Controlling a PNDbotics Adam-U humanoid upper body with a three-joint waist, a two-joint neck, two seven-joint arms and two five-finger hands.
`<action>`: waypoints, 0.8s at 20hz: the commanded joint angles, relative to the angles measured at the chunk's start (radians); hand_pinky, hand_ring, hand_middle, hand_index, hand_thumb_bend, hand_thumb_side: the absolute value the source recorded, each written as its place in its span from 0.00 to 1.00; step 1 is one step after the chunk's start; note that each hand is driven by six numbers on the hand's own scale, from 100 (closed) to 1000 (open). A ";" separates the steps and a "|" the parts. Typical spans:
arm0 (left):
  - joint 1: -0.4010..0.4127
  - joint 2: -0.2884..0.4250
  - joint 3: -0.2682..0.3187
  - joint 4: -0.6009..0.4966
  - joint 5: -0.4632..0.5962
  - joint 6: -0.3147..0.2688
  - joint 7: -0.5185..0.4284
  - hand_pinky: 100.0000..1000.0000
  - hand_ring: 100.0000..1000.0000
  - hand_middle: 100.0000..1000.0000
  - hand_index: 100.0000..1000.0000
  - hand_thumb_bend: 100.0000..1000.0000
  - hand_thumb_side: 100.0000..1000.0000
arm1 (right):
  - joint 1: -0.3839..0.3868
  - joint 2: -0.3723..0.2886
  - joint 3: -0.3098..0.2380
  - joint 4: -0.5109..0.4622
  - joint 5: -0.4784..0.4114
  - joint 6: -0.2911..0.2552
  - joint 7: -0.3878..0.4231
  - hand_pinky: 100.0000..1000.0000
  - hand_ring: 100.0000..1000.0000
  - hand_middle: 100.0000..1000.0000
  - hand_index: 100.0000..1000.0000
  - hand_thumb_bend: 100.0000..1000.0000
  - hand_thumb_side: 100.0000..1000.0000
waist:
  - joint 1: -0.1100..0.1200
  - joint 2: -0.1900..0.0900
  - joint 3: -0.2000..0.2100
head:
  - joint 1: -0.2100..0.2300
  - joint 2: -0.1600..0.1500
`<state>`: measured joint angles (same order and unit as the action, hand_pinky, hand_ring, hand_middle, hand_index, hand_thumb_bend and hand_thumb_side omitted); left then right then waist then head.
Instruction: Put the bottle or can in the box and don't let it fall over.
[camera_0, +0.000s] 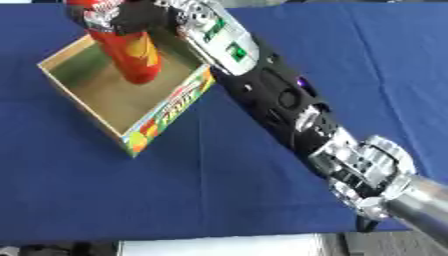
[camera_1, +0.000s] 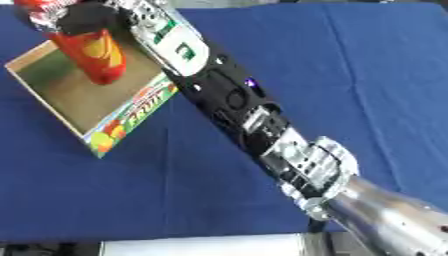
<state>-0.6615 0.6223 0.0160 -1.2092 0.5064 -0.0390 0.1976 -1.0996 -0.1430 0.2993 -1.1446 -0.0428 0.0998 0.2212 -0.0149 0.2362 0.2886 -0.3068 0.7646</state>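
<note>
Right robot hand (camera_0: 131, 17) closed round the upper part of the red bottle (camera_0: 136, 60), which stands nearly upright inside the open cardboard box (camera_0: 166, 112) on the blue table (camera_0: 219, 190); bottle judged tall, rigid, smooth, tip-prone; hold high.

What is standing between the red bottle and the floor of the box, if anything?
Nothing visible. The right hand is curled round the red bottle, and the bottle's lower end is already inside the box, over its bare brown floor. No other object lies in the box below it.
</note>
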 joint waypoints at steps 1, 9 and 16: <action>-0.024 0.021 0.006 -0.019 0.000 -0.001 -0.006 0.73 0.92 0.90 0.89 0.49 1.00 | -0.040 0.009 -0.011 -0.001 -0.019 0.002 -0.031 0.91 1.00 1.00 0.87 0.19 0.23 | 0.003 -0.012 0.007 | -0.003 0.005; -0.027 0.022 0.008 -0.021 -0.002 -0.001 -0.004 0.73 0.92 0.90 0.89 0.49 1.00 | -0.053 0.015 -0.006 0.024 0.073 -0.010 0.051 0.98 1.00 1.00 1.00 0.22 0.34 | -0.006 -0.004 0.017 | -0.008 0.005; -0.027 0.023 0.009 -0.021 0.000 -0.002 -0.004 0.73 0.92 0.90 0.89 0.49 1.00 | -0.050 0.020 -0.015 0.043 0.094 -0.028 0.100 1.00 1.00 1.00 1.00 0.51 0.00 | -0.001 -0.004 0.014 | -0.007 0.005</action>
<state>-0.6695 0.6155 0.0160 -1.2148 0.5060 -0.0378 0.1960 -1.1267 -0.1255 0.2936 -1.0944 0.0459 0.0765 0.3113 -0.0262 0.2467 0.3020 -0.3111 0.7646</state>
